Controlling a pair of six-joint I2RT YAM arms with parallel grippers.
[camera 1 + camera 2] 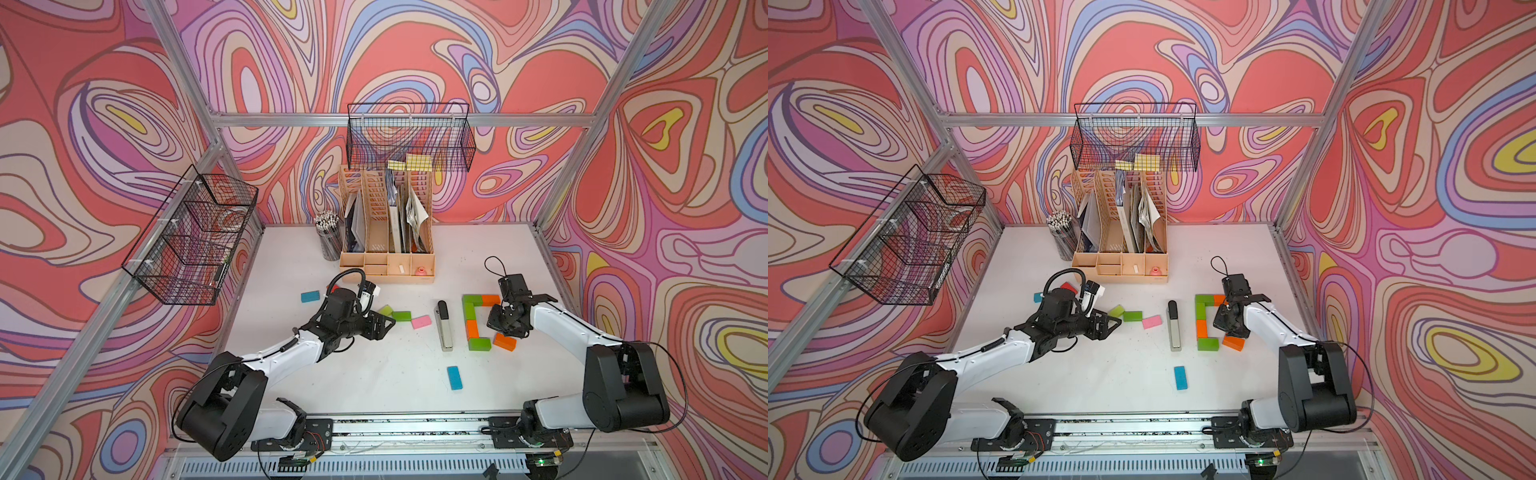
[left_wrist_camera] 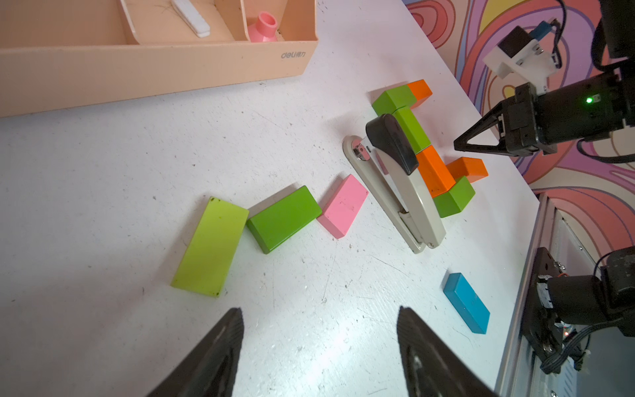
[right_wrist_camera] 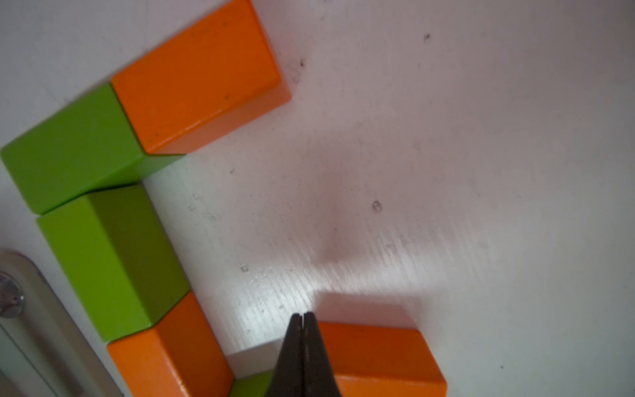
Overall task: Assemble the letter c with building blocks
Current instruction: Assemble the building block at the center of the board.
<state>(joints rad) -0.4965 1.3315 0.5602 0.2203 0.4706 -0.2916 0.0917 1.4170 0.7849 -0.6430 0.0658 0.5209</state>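
Clock ref: table (image 1: 374,386) centre, 12 = away from the arm bases.
- 5 o'clock, nearest: blue block (image 1: 454,377), flat, on its own.
- left gripper (image 2: 319,312): jaws apart, nothing between them. It's over bare table near centre, arm in from 8 o'clock, pointing toward 3.
- Just ahead of its tips, a row running toward 3: lime block (image 1: 385,310), green block (image 1: 401,316), pink block (image 1: 422,321). Neighbours are touching or nearly so.
- stapler (image 1: 444,326) lies along the 6–12 line, between the pink block and the letter.
- letter c (image 1: 468,311) at 3 o'clock, mouth facing 3. Spine is green then orange, top arm green plus orange, bottom arm a single green. All butted together.
- loose orange block (image 1: 504,341) at the letter's 5 o'clock, skewed, just beside the bottom green. Can't tell if they touch.
- right gripper (image 3: 302,318): pinched fully together, gripping nothing. Tips sit at the orange block's end nearest the green; contact unclear.
- 10 o'clock: second blue block (image 1: 310,296), and a red block (image 1: 1068,286) partly hidden behind the left wrist.
- 12 o'clock: organiser (image 1: 387,266), with pencil cup (image 1: 330,243) at its 9.
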